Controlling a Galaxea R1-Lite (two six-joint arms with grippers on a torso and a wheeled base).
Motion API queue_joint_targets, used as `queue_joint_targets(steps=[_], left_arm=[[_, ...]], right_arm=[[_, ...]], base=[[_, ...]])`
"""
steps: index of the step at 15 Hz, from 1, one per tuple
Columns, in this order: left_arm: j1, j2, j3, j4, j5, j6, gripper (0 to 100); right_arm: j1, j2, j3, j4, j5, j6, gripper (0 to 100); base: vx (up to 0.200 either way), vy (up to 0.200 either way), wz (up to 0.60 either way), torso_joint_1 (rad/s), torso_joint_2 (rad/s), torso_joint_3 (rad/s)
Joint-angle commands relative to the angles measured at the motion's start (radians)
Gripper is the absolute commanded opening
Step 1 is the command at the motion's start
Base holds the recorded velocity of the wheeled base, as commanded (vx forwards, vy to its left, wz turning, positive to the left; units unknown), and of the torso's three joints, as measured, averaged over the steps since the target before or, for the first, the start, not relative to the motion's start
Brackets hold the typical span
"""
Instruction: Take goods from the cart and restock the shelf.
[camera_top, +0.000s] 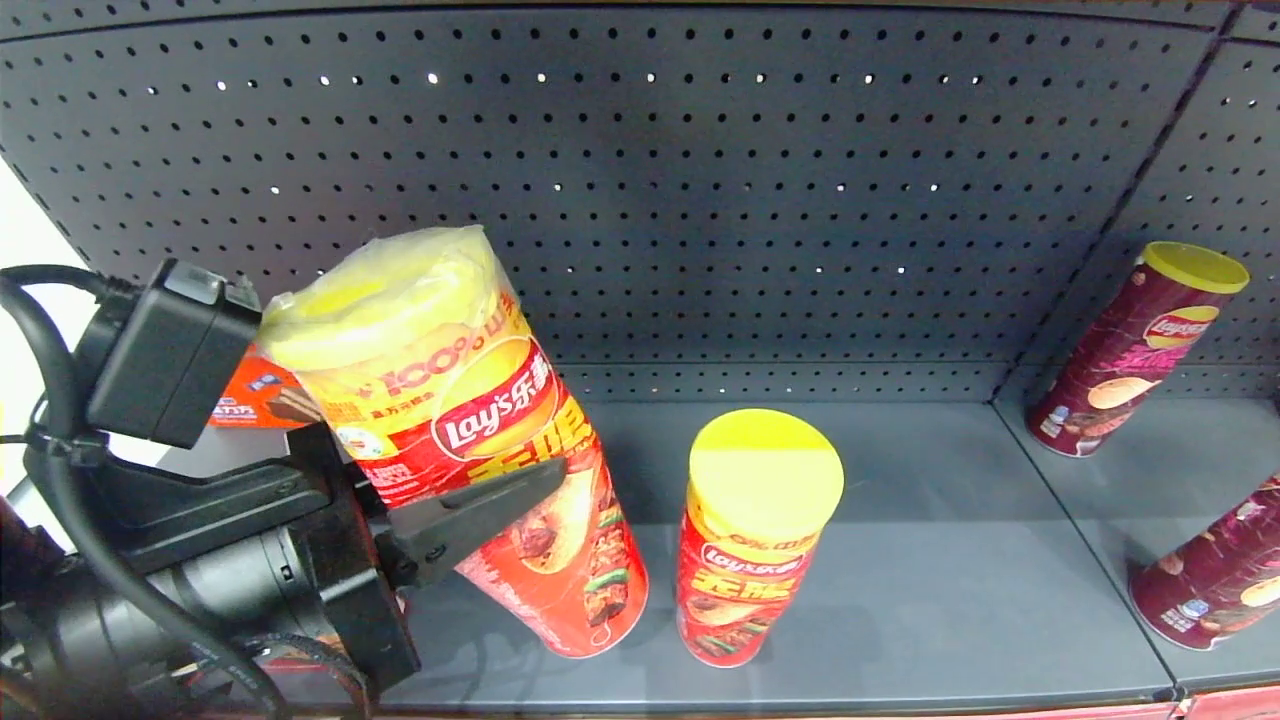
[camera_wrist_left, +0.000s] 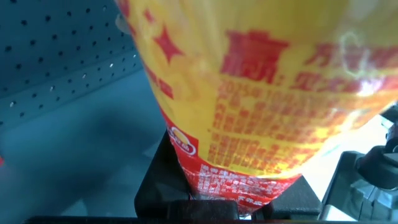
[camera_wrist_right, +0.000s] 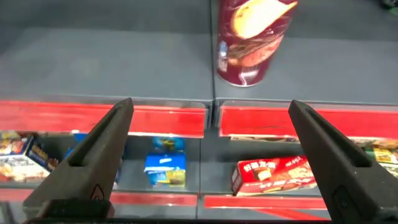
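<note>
grey shelf (camera_top: 950, 560), chip can (camera_top: 470, 400) near-upright, top leftward

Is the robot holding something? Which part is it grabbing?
The left claw grips the red and yellow chip can around its middle; the right claw is open, holding nothing.

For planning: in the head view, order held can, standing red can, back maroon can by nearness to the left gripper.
1. held can, in the left gripper itself.
2. standing red can, in the middle.
3. back maroon can, far right.
</note>
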Motion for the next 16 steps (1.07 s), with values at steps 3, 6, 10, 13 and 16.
queue_joint_targets(steps=[3,6,10,13,16], left_arm=[[-0.004,-0.003,0.007,0.002,0.000,0.002,0],[-0.015,0.000,0.013,0.005,-0.002,0.009,0],[0.019,0.006,0.000,0.010,-0.089,0.009,0],[0.134,0.040,-0.009,0.008,-0.115,0.027,0],[0.211,0.103,-0.086,0.008,-0.180,0.038,0]], right_arm=[[-0.001,0.001,0.005,0.002,-0.018,0.029,100],[0.000,0.001,0.005,0.002,-0.020,0.029,100],[-0.001,0.001,0.005,0.001,-0.020,0.027,100],[-0.001,0.001,0.005,0.001,-0.020,0.027,100],[-0.001,0.001,0.005,0.001,-0.020,0.027,100]], base=[[0.000,0.000,0.00,0.000,0.00,0.000],[0.000,0.000,0.00,0.000,0.00,0.000],[0.000,0.000,0.00,0.000,0.00,0.000],[0.000,0.000,0.00,0.000,0.00,0.000],[0.000,0.000,0.00,0.000,0.00,0.000]])
